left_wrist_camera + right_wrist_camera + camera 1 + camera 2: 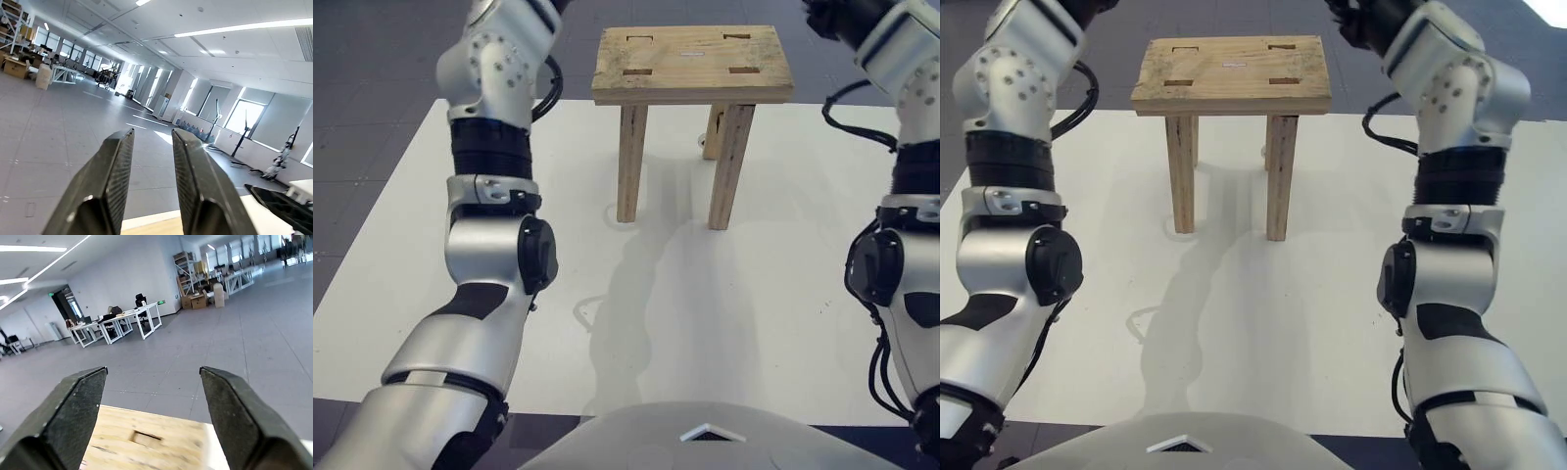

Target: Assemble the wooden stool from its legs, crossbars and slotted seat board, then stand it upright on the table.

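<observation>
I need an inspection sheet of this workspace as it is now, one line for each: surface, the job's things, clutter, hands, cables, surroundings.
Surface: white table, flat, carrying the stool.
Job's things: wooden stool is assembled and stands upright on the table; its seat board shows four slots.
Clutter: one tiny item on the table behind the stool, too small to identify.
Hands: left hand open by a narrow gap, holds nothing; right hand partly open, holds nothing, raised above the seat board.
Cables: black cables run along both arms, apart from the stool.
Surroundings: grey tiled floor; large hall with desks and windows.
</observation>
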Tool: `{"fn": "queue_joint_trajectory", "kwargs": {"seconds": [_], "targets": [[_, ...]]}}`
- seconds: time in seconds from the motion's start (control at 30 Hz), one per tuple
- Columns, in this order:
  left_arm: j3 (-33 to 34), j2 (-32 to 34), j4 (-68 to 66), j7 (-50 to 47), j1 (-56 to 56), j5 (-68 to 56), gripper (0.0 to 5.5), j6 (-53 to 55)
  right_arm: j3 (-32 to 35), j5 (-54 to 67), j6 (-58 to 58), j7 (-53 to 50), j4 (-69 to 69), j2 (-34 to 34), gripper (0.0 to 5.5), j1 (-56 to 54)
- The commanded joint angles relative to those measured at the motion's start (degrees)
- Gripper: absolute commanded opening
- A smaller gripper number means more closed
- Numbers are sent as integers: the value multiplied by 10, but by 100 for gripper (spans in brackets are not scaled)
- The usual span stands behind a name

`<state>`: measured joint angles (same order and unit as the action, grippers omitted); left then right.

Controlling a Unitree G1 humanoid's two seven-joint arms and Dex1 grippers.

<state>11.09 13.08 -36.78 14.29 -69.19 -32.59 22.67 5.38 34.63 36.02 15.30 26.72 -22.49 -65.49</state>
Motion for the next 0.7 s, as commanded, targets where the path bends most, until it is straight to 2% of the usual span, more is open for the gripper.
{"fn": "queue_joint_trajectory", "kwargs": {"seconds": [0.03, 0.13, 0.27, 0.37, 0.5, 0.63, 0.7], "targets": [[-5, -15, -69, 9, -68, 45, 142, -63, -11, -47, -56, 30, 60, 31, 349, -68], [6, -21, -115, 19, -87, 63, 142, -104, 0, -72, -93, 37, 103, 45, 349, -91], [13, -14, -98, 18, -112, 88, 142, -184, 26, -94, -191, 41, 49, 38, 349, -149], [20, -9, -88, 9, -121, 98, 142, -209, 24, -110, -194, 40, 21, 35, 349, -157], [21, 2, -73, -9, -74, 118, 142, -189, -6, -121, -99, 64, 54, 51, 349, -57], [22, 6, 4, -26, 5, 121, 142, -130, -64, -178, -36, 105, 208, 63, 349, 93], [14, -8, 64, -35, 56, 113, 142, -85, -62, -174, 1, 119, 203, 62, 349, 135]]}}
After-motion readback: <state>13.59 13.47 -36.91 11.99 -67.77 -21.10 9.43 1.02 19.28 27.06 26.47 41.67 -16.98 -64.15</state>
